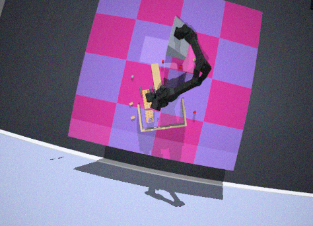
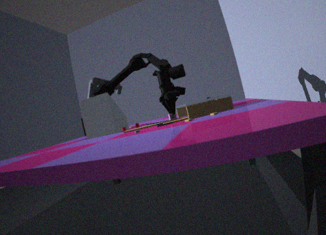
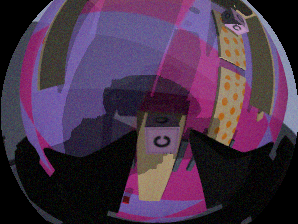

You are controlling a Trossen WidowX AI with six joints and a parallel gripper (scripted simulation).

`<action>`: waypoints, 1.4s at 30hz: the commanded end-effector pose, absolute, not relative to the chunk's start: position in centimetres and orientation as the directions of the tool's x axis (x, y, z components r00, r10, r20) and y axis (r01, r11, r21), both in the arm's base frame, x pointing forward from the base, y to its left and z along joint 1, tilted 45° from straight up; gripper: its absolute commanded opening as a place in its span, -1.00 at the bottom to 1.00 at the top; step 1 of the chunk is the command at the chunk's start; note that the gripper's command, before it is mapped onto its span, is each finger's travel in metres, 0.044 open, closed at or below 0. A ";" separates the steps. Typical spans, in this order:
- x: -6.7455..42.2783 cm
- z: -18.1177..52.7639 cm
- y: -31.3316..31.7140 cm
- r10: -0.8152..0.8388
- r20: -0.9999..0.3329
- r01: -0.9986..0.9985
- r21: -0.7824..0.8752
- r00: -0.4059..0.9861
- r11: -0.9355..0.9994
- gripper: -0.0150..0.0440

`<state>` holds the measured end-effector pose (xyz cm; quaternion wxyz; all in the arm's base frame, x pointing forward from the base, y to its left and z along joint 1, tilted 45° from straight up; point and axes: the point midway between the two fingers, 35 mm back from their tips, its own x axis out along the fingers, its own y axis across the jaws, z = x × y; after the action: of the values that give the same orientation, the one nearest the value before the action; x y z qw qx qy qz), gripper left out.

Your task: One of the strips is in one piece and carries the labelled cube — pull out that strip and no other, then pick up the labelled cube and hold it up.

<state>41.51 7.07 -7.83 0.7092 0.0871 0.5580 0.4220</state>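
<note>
The labelled cube (image 3: pixel 161 141), hidden under the half-closed, not yet gripping gripper (image 1: pixel 149 97) from above, was shown clearly only by the wrist view.

Black arm (image 1: pixel 197 64) reaches over tan strip (image 1: pixel 156 76), pincer (image 1: pixel 150 97) beside wooden frame (image 1: pixel 183 113).

Labelled cube (image 3: pixel 161 140) on strip (image 3: pixel 152 179), under tool (image 3: pixel 156 163)
</note>
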 end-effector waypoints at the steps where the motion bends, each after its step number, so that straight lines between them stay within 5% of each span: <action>1: 41.2 -8.7 7.8 0.701 -0.713 -0.493 0.606 0.011 0.624 0.36; 14: 41.1 -9.2 8.4 0.702 -0.712 -0.493 0.607 0.010 0.623 0.36; 18: 41.2 -9.0 8.2 0.697 -0.717 -0.498 0.600 0.014 0.626 0.00; 26: 41.2 -9.0 8.2 0.697 -0.717 -0.498 0.600 0.014 0.626 -0.18; 30: 41.0 -8.9 8.1 0.697 -0.717 -0.498 0.600 0.013 0.626 -0.49; 42: 36.6 -6.7 5.8 0.699 -0.715 -0.493 0.605 0.009 0.625 -0.49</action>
<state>37.95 6.35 -7.40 0.7050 0.0934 0.5622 0.4220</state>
